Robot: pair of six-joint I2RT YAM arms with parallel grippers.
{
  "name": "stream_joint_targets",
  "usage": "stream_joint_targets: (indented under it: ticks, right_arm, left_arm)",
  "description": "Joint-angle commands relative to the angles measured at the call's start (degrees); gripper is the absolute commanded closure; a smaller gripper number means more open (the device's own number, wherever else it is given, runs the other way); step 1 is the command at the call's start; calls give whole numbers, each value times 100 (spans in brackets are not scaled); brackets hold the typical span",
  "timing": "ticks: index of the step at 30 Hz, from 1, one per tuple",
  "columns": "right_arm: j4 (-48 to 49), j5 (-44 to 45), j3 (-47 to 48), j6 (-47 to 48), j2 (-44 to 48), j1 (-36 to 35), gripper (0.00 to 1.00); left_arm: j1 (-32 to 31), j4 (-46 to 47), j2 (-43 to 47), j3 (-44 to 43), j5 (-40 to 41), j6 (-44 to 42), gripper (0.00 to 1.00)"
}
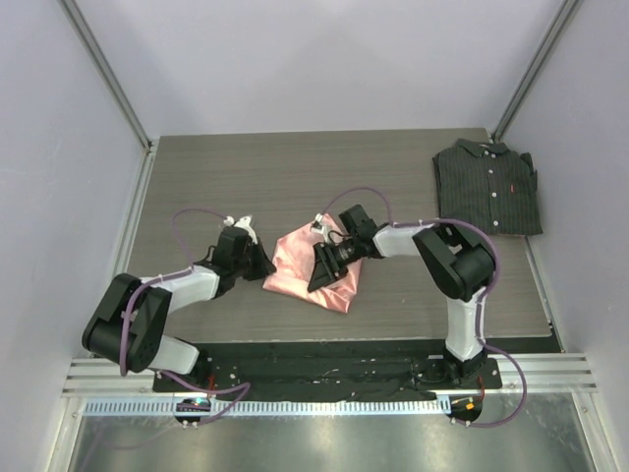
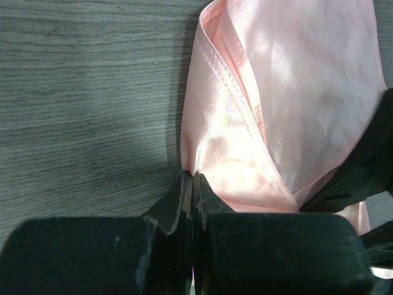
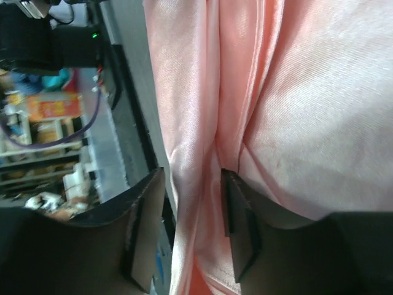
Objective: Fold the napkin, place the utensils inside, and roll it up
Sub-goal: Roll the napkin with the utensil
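Left gripper (image 2: 191, 178): jaws fully closed, black fingers (image 2: 172, 209) pressed together, pinching the hemmed left edge of the napkin (image 2: 288, 104). Cloth rises from the pinch in a soft fold; the stitched hem runs away from the fingertips toward the far side.

Right gripper (image 3: 190, 178): jaws partly apart, a visible gap between the pads (image 3: 144, 233). A lengthwise ridge of napkin runs through the gap, touching the right-hand pad and clear of the other. Not clamped.

Napkin: shiny salmon-pink satin, bunched and doubled over, not flat. In the top view it (image 1: 295, 261) lies near the middle of the tabletop (image 1: 246, 177), somewhat closer to the near edge than the far edge. Long axis runs roughly left to right, its right end dipping toward the near edge. Left gripper (image 1: 263, 265) is at its left edge; right gripper (image 1: 319, 275) sits on top of it, right of centre, reaching in from the right.

Surface: grey wood-grain tabletop, matte, grain running left to right. A dark pinstriped shirt (image 1: 486, 187), folded, lies at the far right corner, collar toward the far edge, well apart from the napkin.

Room: pale plain walls (image 1: 314, 59) on three sides, with metal posts (image 1: 108, 69) at the far corners. A black base plate (image 1: 334, 366) runs along the near edge under both arms; purple cables (image 1: 187, 221) loop along each arm.
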State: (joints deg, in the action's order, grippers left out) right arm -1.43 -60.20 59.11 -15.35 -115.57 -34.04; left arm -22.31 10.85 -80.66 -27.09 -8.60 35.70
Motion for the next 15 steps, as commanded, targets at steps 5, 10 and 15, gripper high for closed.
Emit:
stream_joint_targets:
  ticks: [5, 10, 15]
  right_arm:
    - [-604, 2177, -312, 946, 1685, -146, 43]
    - [-578, 3793, -664, 1446, 2538, -1014, 41]
    - [-148, 6375, -1058, 2045, 3084, -2342, 39]
  left_arm:
    - [24, -909, -327, -455, -238, -195, 100]
    - [24, -1067, -345, -525, -256, -160, 100]
    - [24, -1322, -301, -666, -177, -178, 100]
